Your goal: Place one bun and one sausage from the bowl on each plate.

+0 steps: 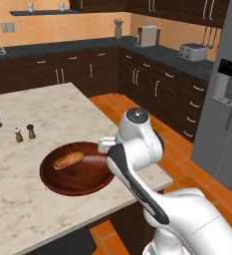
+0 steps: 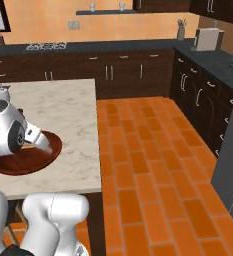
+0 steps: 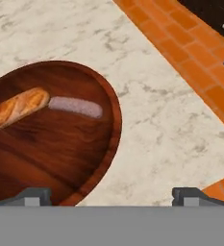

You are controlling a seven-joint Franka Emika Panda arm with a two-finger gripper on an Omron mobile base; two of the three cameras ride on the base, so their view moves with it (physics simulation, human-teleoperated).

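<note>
While the hand [image 3: 111, 194] hovered open above the bowl [image 3: 104, 158] on the table [image 3: 171, 129], the bun [image 3: 17, 108] looked light, crusty, best pinched mid-length; the sausage [image 3: 75, 106] seemed slippery.

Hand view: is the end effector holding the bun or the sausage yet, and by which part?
Nothing is held. The end effector is open above the bowl's rim; the bun and sausage lie in the bowl, untouched.
</note>
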